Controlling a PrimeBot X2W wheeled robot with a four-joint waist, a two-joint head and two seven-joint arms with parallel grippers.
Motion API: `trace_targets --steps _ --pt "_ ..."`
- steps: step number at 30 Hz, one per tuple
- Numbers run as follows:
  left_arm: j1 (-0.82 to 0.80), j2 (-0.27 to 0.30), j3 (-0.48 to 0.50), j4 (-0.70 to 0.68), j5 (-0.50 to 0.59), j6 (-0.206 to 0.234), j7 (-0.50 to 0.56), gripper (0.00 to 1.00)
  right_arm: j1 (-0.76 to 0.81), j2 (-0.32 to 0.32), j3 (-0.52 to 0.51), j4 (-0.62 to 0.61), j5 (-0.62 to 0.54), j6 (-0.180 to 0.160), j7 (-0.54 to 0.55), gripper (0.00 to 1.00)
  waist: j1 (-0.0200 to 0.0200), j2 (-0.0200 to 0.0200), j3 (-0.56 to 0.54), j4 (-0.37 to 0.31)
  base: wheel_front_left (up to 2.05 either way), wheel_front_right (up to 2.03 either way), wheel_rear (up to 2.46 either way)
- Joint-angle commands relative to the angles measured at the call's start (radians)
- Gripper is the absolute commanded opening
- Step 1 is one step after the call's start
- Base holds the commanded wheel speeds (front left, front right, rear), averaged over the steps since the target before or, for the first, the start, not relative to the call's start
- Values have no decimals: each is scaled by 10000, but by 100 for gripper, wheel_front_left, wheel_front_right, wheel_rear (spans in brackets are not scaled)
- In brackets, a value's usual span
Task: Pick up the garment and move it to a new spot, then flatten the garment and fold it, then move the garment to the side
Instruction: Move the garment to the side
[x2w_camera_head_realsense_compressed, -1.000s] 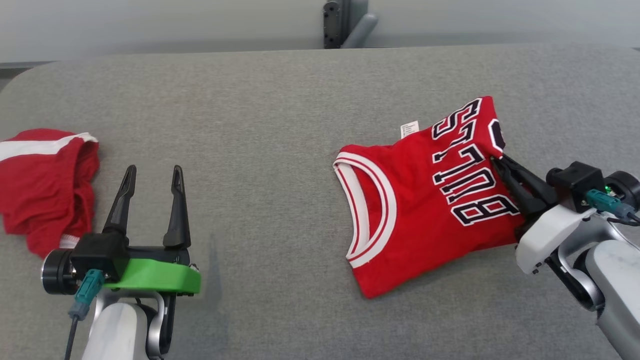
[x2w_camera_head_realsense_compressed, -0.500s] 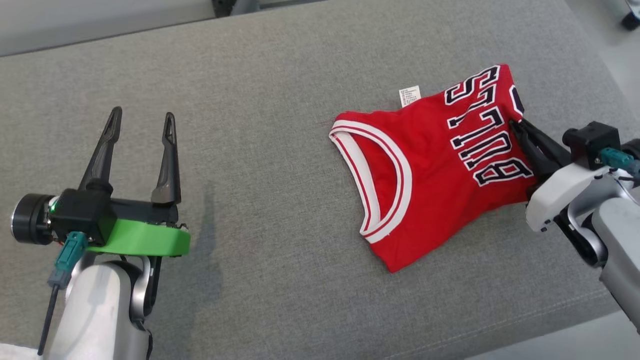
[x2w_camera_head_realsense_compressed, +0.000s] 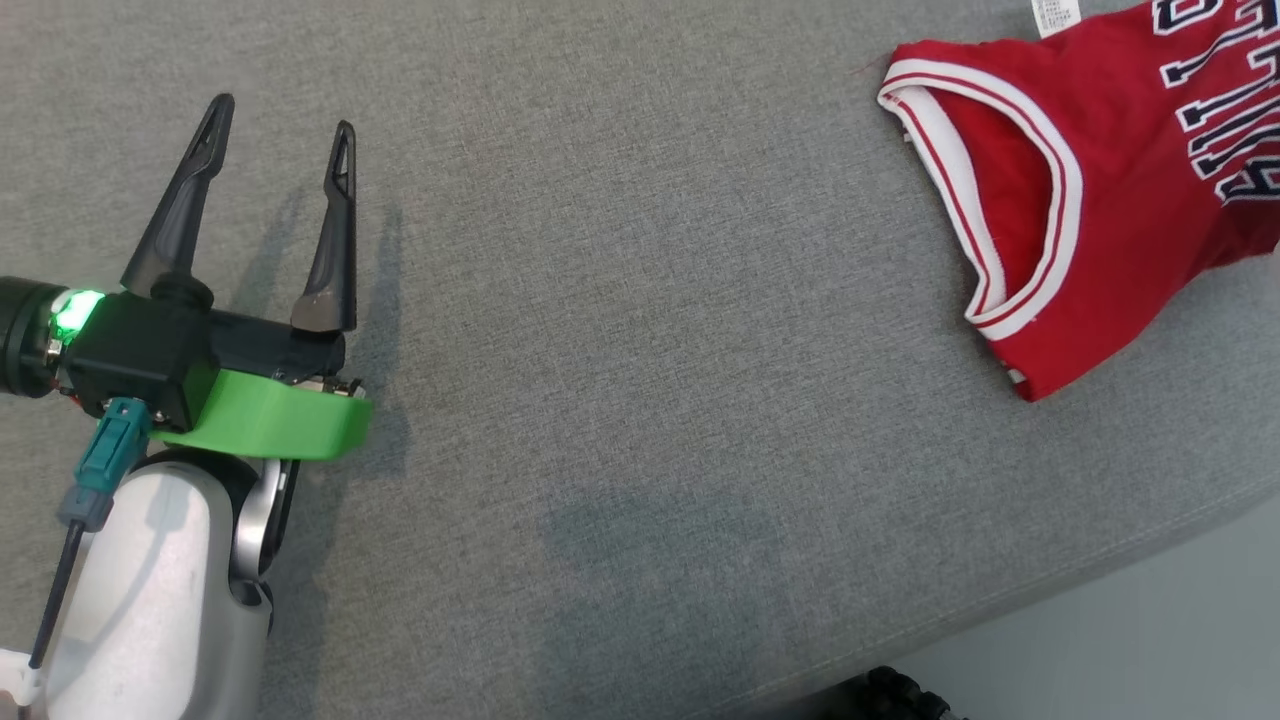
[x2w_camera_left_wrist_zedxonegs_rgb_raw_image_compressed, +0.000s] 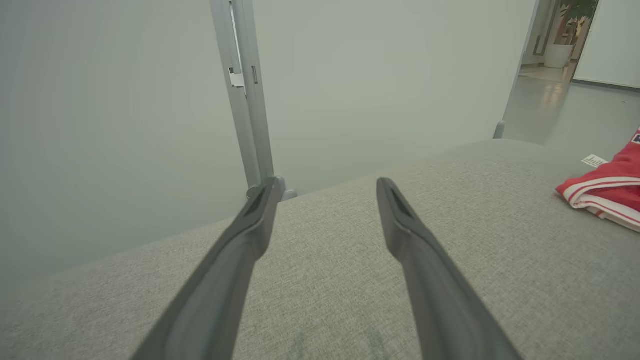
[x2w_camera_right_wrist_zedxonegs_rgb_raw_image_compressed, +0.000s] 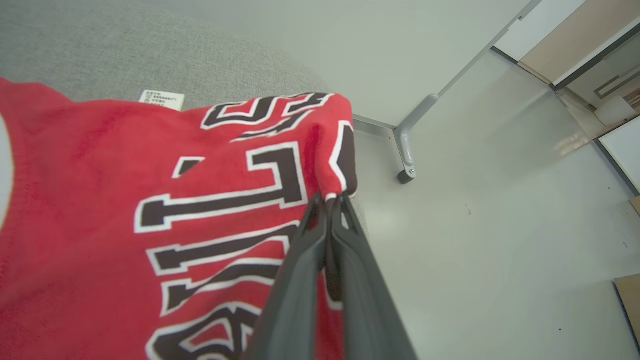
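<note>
The garment (x2w_camera_head_realsense_compressed: 1110, 190) is a folded red jersey with white trim and dark lettering, lying at the top right of the grey padded table (x2w_camera_head_realsense_compressed: 640, 300), partly cut off by the picture's edge. In the right wrist view my right gripper (x2w_camera_right_wrist_zedxonegs_rgb_raw_image_compressed: 330, 199) is shut on the garment (x2w_camera_right_wrist_zedxonegs_rgb_raw_image_compressed: 150, 200), pinching its folded edge near the table's corner. My left gripper (x2w_camera_head_realsense_compressed: 280, 118) hovers open over bare table at the left, nothing between its fingers. The left wrist view has the left gripper (x2w_camera_left_wrist_zedxonegs_rgb_raw_image_compressed: 326, 184) open, with the garment (x2w_camera_left_wrist_zedxonegs_rgb_raw_image_compressed: 607, 192) far off to the right.
The table's front edge (x2w_camera_head_realsense_compressed: 1050, 590) runs diagonally at the lower right, with pale floor beyond. A metal post (x2w_camera_left_wrist_zedxonegs_rgb_raw_image_compressed: 247, 95) stands behind the table against a pale wall. A wheeled foot (x2w_camera_right_wrist_zedxonegs_rgb_raw_image_compressed: 407, 145) of the pale wall's frame stands on the floor beyond the garment's corner.
The head camera has turned and tipped down, so the right gripper and the red cloth at the left have left the picture. The right gripper stays shut on the garment; the left stays open.
</note>
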Motion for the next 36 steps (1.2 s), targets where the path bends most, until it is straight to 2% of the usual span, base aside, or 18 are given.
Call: trace_targets --steps 1,5,6,7,13,19,23,28,30,36 --pt "-219 112 4 -94 37 -42 74 100 -358 -9 -207 -20 -224 -17 -42 0 -2 0 682 -208 0 0 0" --pt "-359 226 -14 -206 74 -63 189 100 -510 249 -768 312 -403 -17 -40 0 -2 0 924 -175 0 0 0" --pt "-373 233 -34 -206 76 -65 198 100 -459 331 -826 600 -329 -17 -39 43 -2 0 948 -159 0 0 0" --pt "-392 248 -42 -203 76 -65 206 100 -487 394 -875 874 -269 -17 -39 100 -2 0 968 -145 0 0 0" --pt "-378 272 -45 -63 27 36 123 100 -398 687 -1258 1588 -11 -17 -43 100 -2 0 893 -167 0 0 0" --pt "35 216 -25 256 -124 168 -94 100 146 743 -2416 949 205 -17 -44 100 -2 0 264 -229 0 0 0" --pt "381 107 18 506 -278 264 -339 100 816 933 -3515 -192 -48 -17 -44 100 -2 0 -440 -179 0 0 0" --pt "841 -87 74 838 -469 430 -617 100 2126 1610 -4768 -2216 -734 -17 -43 100 -2 0 -1323 64 0 0 0" --pt "929 -129 101 881 -519 472 -659 100 2411 1809 -4927 -2585 -874 -17 -43 100 -2 0 -1467 131 0 0 0" --pt "1402 -301 223 1168 -764 694 -844 100 3926 2972 -5406 -4545 -1589 -17 -43 100 -2 0 -2219 674 0 0 0"
